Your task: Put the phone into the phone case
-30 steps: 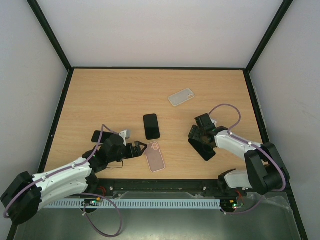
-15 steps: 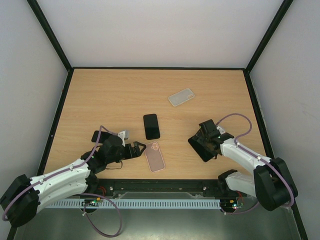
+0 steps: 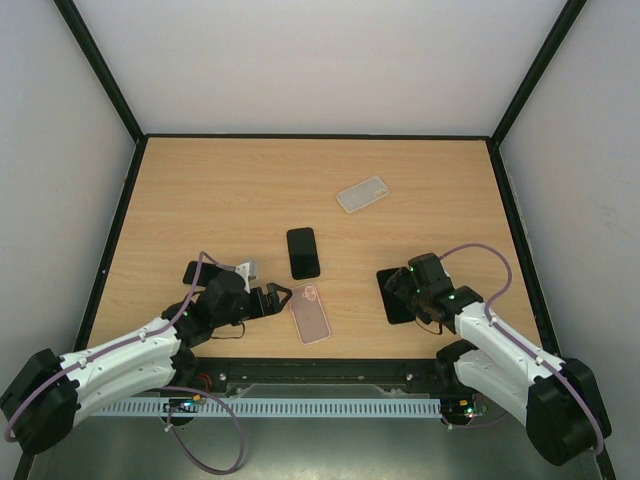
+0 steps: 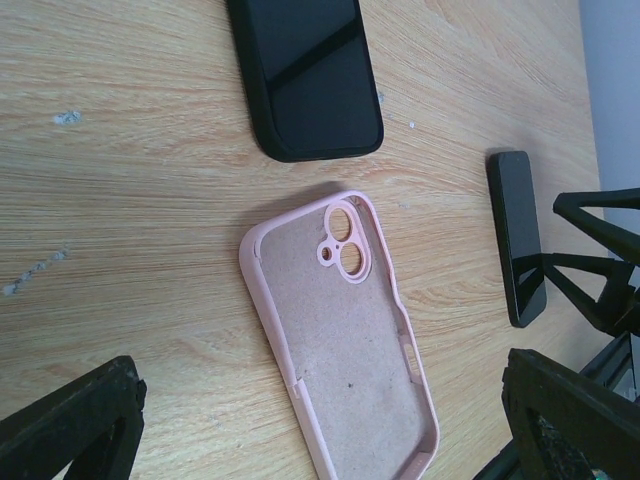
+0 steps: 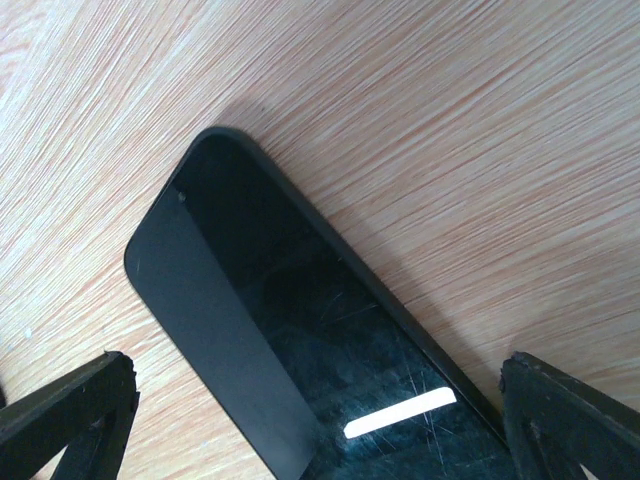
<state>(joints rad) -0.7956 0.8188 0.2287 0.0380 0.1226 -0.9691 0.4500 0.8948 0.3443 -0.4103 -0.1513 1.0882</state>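
Two cases (image 3: 310, 313) (image 3: 362, 194), three black phones (image 3: 303, 253) (image 3: 393, 300)

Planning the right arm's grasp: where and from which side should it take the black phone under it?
Grip the black phone across its long edges, from straight above: it lies flat, screen up, narrow enough, I judge, for the open right pincer.

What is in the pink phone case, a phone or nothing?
Empty: the pink case lies open side up, bare lining and camera holes showing.

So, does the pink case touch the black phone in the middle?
Apart. The left wrist view shows bare wood between the pink case and the black phone.
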